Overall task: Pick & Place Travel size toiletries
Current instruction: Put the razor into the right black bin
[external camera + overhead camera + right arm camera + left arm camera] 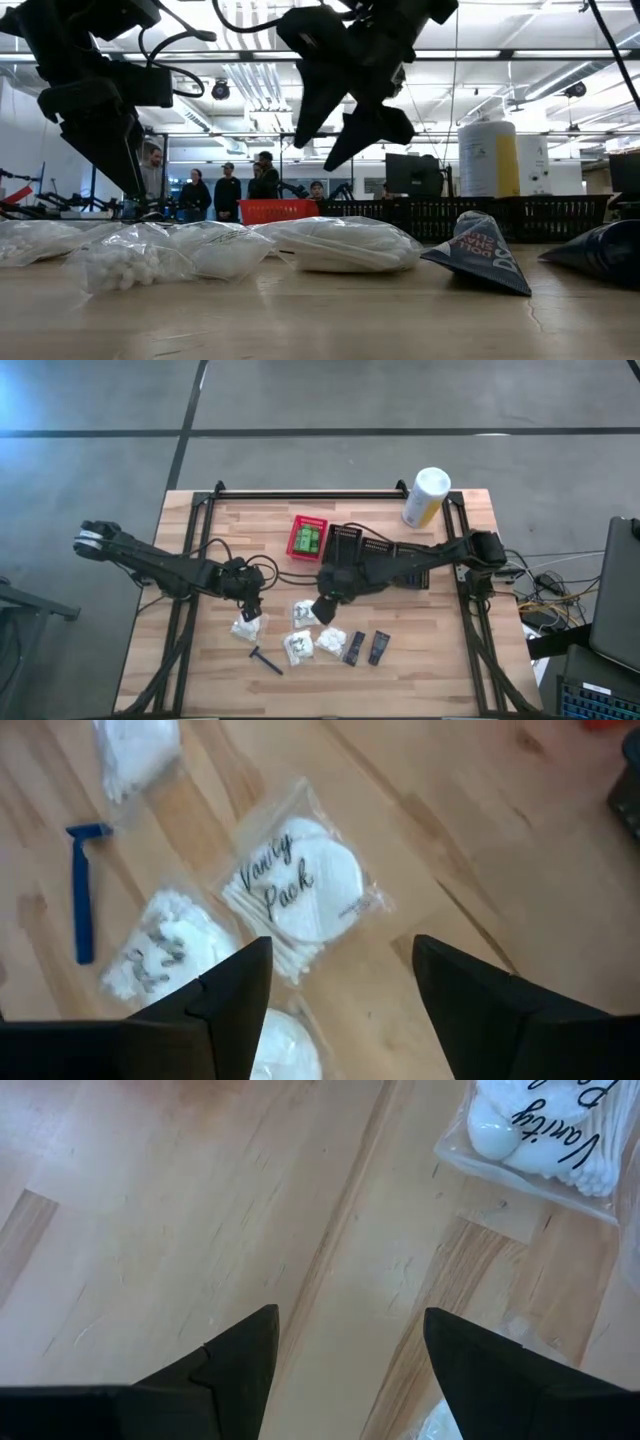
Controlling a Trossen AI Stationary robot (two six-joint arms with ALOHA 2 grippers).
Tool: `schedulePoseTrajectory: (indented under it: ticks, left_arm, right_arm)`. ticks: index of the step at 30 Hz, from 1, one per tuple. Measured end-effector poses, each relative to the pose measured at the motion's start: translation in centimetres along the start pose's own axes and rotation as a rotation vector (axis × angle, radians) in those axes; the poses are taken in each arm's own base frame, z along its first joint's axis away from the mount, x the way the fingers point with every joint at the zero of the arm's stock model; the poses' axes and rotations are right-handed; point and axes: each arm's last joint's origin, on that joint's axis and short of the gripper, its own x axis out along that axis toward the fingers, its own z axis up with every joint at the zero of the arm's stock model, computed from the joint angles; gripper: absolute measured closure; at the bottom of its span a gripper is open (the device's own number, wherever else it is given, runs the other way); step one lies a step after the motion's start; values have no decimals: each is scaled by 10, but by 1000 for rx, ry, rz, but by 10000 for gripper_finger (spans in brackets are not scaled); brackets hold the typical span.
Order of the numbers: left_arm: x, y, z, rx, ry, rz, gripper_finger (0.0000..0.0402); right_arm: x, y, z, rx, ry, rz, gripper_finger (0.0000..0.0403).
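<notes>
Several white crinkly pouches lie flat on the wooden table: one marked "Vanity Pack" (300,885), one beside it (165,945), one farther off (247,626). A slim blue razor (82,890) and two dark flat packets (354,647) (379,648) lie nearby. Green packets sit in the red basket (309,537). My right gripper (340,960) hangs open above the "Vanity Pack" pouch, its fingers slanting down and clear of it. My left gripper (350,1320) stands open over bare wood beside another pouch (540,1130), touching nothing.
A black slotted basket (375,550) stands behind the right gripper, next to the red one. A tall white-and-yellow canister (425,497) stands at the far right corner. Several people stand in the room beyond the table (228,190). Bare wood lies along the table's left side.
</notes>
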Motion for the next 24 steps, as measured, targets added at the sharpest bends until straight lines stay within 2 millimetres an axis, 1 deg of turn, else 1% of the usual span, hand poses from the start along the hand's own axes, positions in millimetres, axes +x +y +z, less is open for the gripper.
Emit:
schedulePoseTrajectory:
  ticks: [3, 6, 11, 13, 17, 20, 24]
  left_arm:
    - [0, 0, 0, 0, 0, 0, 147]
    - [0, 0, 0, 0, 0, 0, 147]
    - [0, 0, 0, 1, 1, 0, 147]
    - [0, 0, 0, 0, 0, 0, 147]
    - [0, 0, 0, 1, 2, 1, 147]
    - [0, 0, 0, 1, 2, 1, 147]
    - [0, 0, 0, 1, 2, 1, 147]
  right_arm:
    - [-1, 1, -1, 4, 7, 6, 161]
    - [-1, 6, -8, -26, 18, 16, 159]
    - [20, 13, -21, -65, 72, 16, 168]
    - [27, 19, -21, -79, 65, 31, 172]
    - [36, 32, -21, -127, 64, 57, 180]
    - [42, 36, -23, -179, 78, 57, 183]
    - [45, 39, -24, -199, 73, 79, 177]
